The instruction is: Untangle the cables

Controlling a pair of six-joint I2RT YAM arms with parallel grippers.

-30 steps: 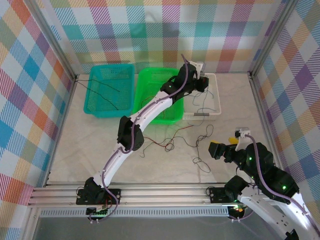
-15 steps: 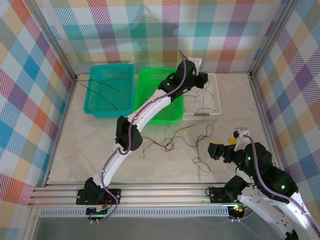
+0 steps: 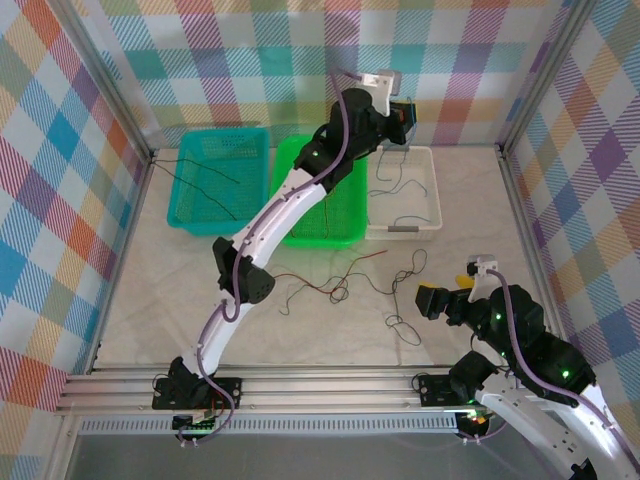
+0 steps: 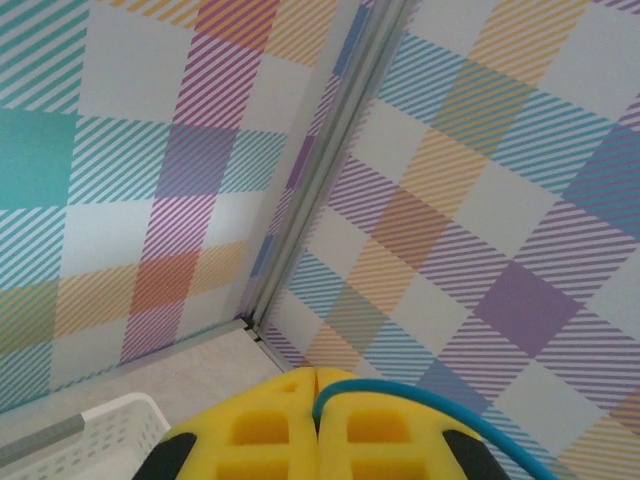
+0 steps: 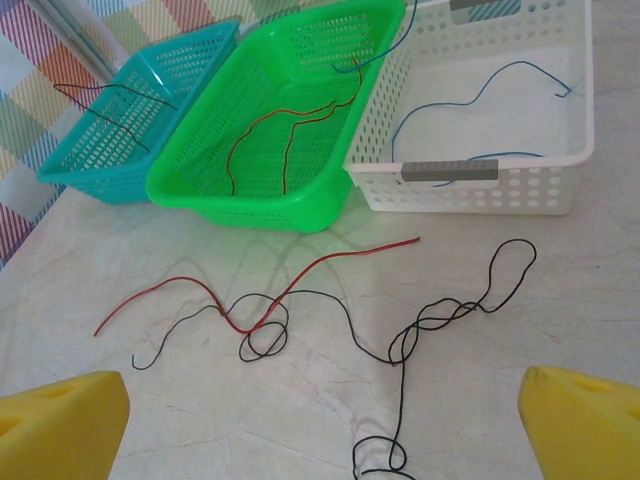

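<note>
The jaws of the left gripper [image 4: 317, 425] are pressed together on a thin blue wire [image 4: 420, 397], which curls out to the right between the yellow pads. The jaws of the right gripper [image 5: 320, 425] stand wide apart and hold nothing.

Over the last second the left arm has lifted. A moment ago its gripper hung low over the white basket [image 3: 438, 205] at the far right. Now the left gripper [image 3: 405, 118] is raised high against the checked far wall [image 4: 480, 150], drawing the blue wire upward with it. The right gripper [image 3: 430, 300] has not moved and waits near the right edge of the table [image 3: 160, 290].

The lift probably pulls the blue wire clear of the others. Other blue wires lie in the white basket, red ones in the green basket [image 5: 250, 205], and a black one in the teal basket [image 5: 95, 180]. A red wire [image 5: 340, 255] and black wire [image 5: 450, 310] are still knotted together on the table, near the middle, so work remains.
</note>
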